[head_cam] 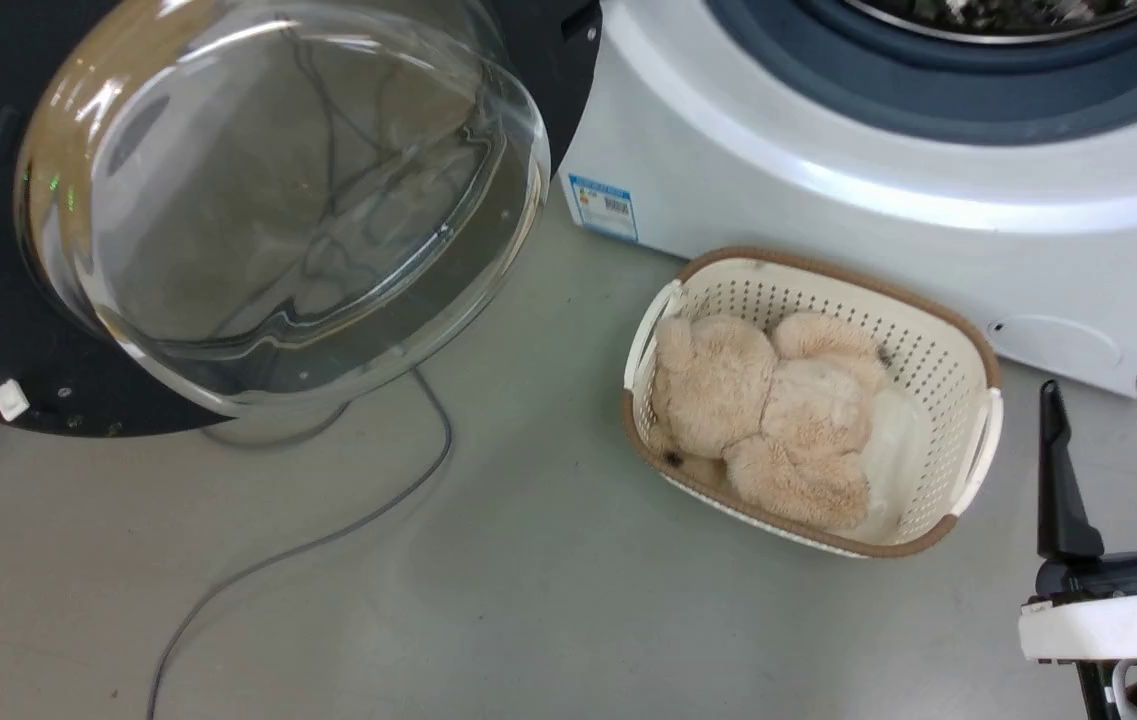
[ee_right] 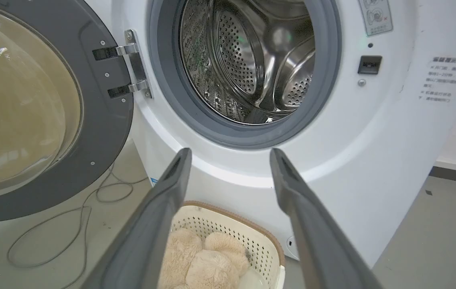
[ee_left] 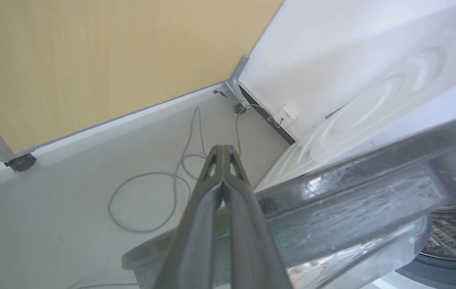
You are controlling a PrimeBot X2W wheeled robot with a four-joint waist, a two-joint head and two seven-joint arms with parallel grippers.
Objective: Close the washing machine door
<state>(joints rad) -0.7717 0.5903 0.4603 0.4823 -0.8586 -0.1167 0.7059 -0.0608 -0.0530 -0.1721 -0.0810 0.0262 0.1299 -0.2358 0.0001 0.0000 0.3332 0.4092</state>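
- Two long fingers of the left gripper (ee_left: 223, 152) lie pressed together with nothing between them. They point past the edge of the washing machine door (ee_left: 352, 200) toward a looped cable (ee_left: 151, 192) on the floor (ee_left: 51, 224). Whether they touch the door cannot be told.
- Wide-spread and empty, the fingers of the right gripper (head_cam: 1100, 395) hang near the right end of the laundry basket (head_cam: 978, 350), aimed at the machine's front below the drum (ee_right: 252, 60).
- Swung fully open, the door hangs at the left on its metal hinge (ee_right: 133, 68). Its bulging glass bowl faces out into the room, and it stands well apart from the grey seal (ee_right: 228, 132).
- With its mouth uncovered, the washing machine (head_cam: 828, 190) shows a steel drum that looks empty. The latch slot (ee_right: 369, 64) sits on the right of the opening.
- On the floor just in front of the machine, the basket holds a beige plush toy (head_cam: 768, 420). It appears to sit lower than the door's sweep.
- None of the closing looks done. The whole swing is left: the door has to travel right across the opening, meet the seal and be pressed until the latch catches. By its place at the door's outer edge, the left gripper seems better set to give that push.
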